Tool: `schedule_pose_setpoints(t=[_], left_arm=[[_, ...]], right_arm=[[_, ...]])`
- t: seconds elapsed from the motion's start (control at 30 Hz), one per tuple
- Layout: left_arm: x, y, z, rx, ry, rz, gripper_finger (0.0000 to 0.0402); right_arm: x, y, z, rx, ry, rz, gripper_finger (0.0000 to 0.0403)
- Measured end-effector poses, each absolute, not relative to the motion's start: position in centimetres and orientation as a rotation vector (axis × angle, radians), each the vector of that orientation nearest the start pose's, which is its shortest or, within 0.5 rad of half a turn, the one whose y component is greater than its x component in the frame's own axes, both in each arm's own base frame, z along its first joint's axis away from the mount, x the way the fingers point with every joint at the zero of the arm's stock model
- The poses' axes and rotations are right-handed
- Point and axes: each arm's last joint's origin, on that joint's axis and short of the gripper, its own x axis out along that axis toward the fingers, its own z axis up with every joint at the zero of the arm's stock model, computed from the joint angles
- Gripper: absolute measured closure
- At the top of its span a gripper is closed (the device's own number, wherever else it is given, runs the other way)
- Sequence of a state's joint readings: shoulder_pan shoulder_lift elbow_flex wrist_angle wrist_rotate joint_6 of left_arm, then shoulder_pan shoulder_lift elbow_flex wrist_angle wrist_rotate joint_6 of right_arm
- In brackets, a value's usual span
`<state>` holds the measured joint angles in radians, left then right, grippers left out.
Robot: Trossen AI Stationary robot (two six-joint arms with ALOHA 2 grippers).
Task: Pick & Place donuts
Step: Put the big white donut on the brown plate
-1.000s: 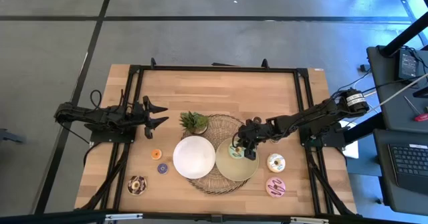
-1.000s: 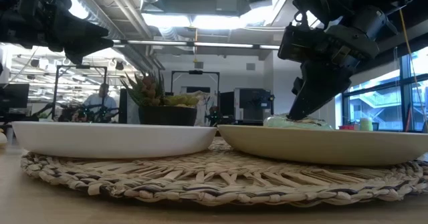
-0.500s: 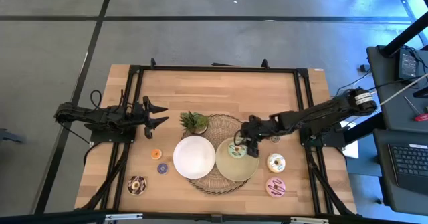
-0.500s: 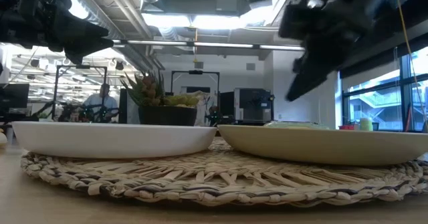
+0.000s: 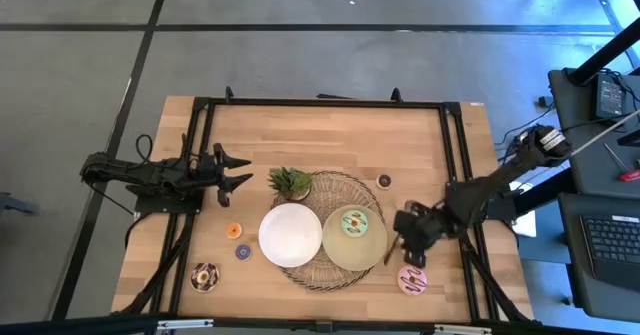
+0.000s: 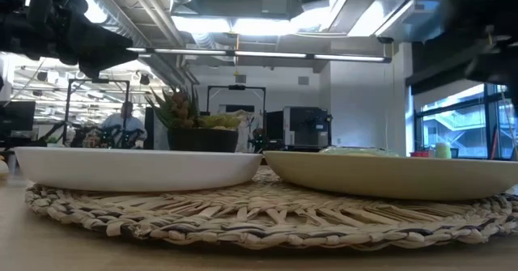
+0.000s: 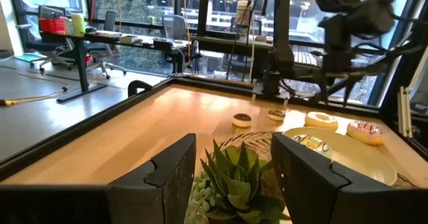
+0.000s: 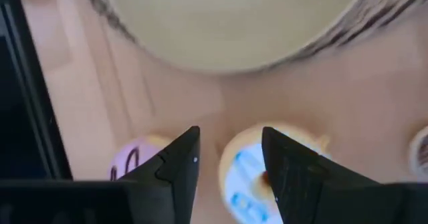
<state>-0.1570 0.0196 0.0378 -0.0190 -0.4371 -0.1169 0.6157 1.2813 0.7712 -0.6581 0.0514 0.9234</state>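
The right hand (image 5: 405,237) is hovering with its fingers spread and nothing in them, above the white-yellow donut (image 8: 257,177) on the desk (image 5: 330,135), beside the pink donut (image 5: 412,280). The green donut (image 5: 354,222) is lying on the pale-green plate (image 5: 340,252). The left hand (image 5: 240,172) is waiting released, near the plant (image 5: 289,182).
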Motion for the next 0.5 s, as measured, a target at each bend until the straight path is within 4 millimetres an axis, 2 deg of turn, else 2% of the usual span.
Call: schedule_pose_setpoints(t=[0.23,0.5], left_arm=[[9.5,-0.2,17.2,-0.113,-0.01,0.313,0.021],[9.5,-0.2,17.2,-0.112,-0.008,0.315,0.021]], right_arm=[[17.7,15.1,17.9,0.404,1.259,-0.185,0.0244],[18.1,16.1,15.3,0.38,1.338,-0.247,0.0244]])
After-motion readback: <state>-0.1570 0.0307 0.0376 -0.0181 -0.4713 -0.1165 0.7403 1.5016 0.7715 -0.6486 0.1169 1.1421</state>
